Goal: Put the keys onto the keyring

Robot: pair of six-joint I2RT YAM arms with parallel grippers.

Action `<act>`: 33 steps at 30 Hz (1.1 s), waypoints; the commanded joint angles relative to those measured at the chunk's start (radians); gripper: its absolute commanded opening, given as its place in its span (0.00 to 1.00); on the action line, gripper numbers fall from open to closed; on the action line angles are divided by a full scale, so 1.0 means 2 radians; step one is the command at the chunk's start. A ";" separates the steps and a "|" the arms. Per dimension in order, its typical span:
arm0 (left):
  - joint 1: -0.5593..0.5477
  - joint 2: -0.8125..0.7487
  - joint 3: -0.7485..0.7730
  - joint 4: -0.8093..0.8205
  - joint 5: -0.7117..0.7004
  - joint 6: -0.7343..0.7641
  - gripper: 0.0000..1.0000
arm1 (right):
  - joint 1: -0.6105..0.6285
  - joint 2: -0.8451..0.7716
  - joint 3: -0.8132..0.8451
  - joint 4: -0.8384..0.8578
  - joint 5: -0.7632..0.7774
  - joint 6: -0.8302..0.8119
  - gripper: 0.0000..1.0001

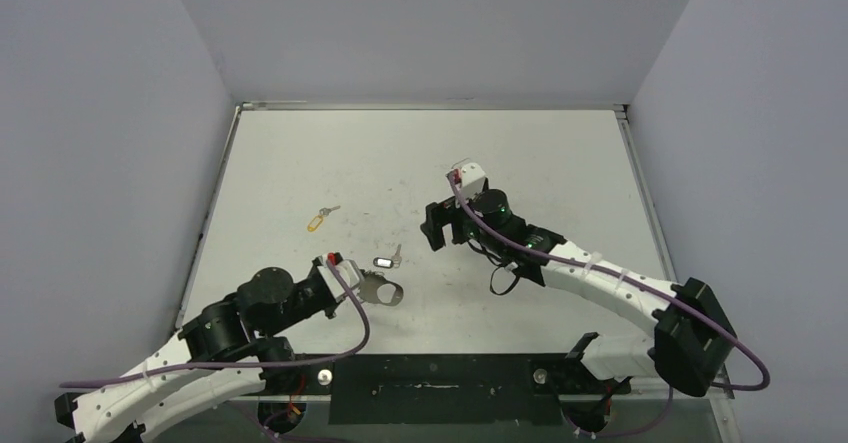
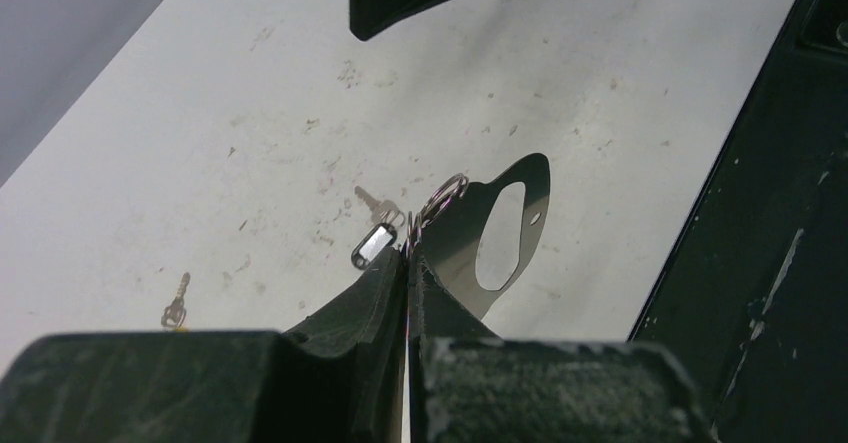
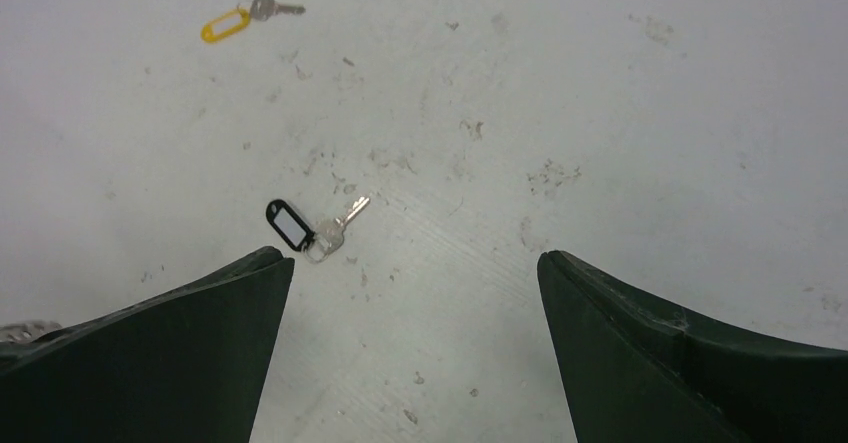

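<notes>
Keyring (image 1: pixel 385 291) in left gripper (image 1: pixel 352 285), 2 keys (image 1: pixel 388 260) loose nearby.

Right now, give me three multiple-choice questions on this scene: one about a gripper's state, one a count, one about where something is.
1. The right gripper is:
A) shut on a key
B) open and empty
C) shut on nothing

2. How many tagged keys lie on the table?
A) none
B) one
C) two

3. The keyring is:
A) pinched in the left gripper
B) lying at the table's far edge
C) in the right gripper

Answers:
1. B, its jaws stand wide apart with nothing between them.
2. C, the black-tag key and the yellow-tag key.
3. A, the left wrist view shows the closed fingers on its edge.
</notes>
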 commanded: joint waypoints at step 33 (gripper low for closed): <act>0.060 -0.094 0.007 -0.085 -0.013 0.075 0.00 | 0.088 0.298 -0.031 0.323 -0.191 -0.443 0.45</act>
